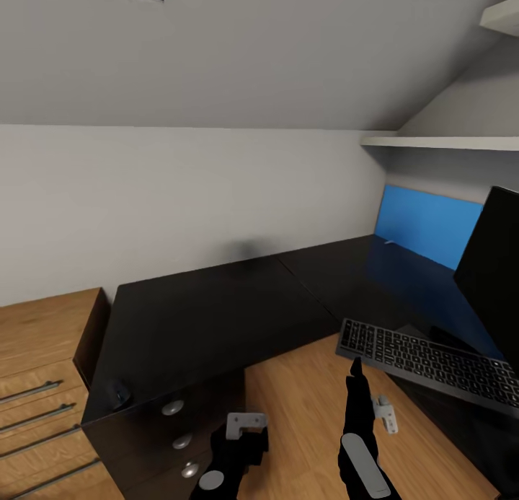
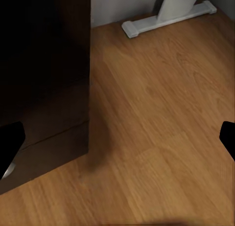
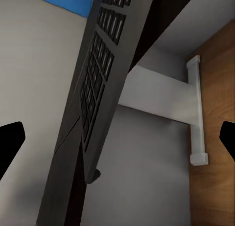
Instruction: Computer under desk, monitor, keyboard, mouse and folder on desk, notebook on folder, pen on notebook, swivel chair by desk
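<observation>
- I see the keyboard (image 1: 427,363) jutting over the near edge of the desk (image 1: 216,319), just left of the monitor (image 1: 494,269).
- The mouse (image 1: 117,394) sits at the desk's near-left corner; the blue panel (image 1: 427,226) leans against the far right wall.
- My left gripper (image 2: 117,138) hangs released over the floor (image 2: 161,138).
- My right gripper (image 3: 117,140) is spread too, near the keyboard.

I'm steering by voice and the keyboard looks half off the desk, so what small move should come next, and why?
Probably ease the right gripper up to the keyboard: its near end overhangs the desk edge, just above the open gripper, beside the monitor.
</observation>
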{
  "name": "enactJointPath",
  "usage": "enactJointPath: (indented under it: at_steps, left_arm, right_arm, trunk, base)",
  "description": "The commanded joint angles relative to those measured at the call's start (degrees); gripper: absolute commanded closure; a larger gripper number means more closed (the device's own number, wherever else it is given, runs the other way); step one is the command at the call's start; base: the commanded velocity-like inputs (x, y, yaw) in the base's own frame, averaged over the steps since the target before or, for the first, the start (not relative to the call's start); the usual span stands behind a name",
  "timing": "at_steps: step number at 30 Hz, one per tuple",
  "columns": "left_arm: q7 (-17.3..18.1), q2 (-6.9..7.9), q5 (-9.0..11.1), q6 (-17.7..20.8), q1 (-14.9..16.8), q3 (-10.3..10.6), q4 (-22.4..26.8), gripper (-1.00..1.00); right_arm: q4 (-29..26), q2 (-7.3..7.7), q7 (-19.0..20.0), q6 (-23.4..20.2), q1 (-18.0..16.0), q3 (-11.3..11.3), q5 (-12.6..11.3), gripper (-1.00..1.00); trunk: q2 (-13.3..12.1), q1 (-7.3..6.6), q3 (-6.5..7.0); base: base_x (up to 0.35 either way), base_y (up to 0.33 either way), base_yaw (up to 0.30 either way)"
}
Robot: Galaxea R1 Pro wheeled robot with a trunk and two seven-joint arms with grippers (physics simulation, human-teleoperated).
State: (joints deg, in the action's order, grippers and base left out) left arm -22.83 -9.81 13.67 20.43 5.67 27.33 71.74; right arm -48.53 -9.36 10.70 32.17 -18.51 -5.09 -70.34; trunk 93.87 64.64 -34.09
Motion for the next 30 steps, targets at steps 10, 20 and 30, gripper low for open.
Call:
enactJointPath:
  at_steps: [10, 20, 30]
  left_arm:
    - [-0.5, 0.14, 0.6, 0.1, -0.8, 0.5, 1.3, -1.00]
    - [-0.5, 0.14, 0.6, 0.2, -0.8, 0.5, 1.4, -1.00]
    - [-0.5, 0.14, 0.6, 0.2, -0.8, 0.5, 1.3, -1.00]
  right_arm:
    - [0.0, -0.03, 0.3, 0.1, 0.0, -0.1, -0.6, -1.00]
    - [0.0, -0.04, 0.3, 0.1, 0.0, -0.1, -0.6, -1.00]
    - [-0.1, 0.04, 0.1, 0.1, 0.0, 0.0, -0.6, -1.00]
  trunk:
    - [0.0, 0.01, -0.06]
    - [0.0, 0.01, -0.06]
    - [0.0, 0.01, -0.06]
  base:
    - [0.117, 0.000, 0.000]
    - [0.093, 0.052, 0.000]
    - [0.099, 0.006, 0.000]
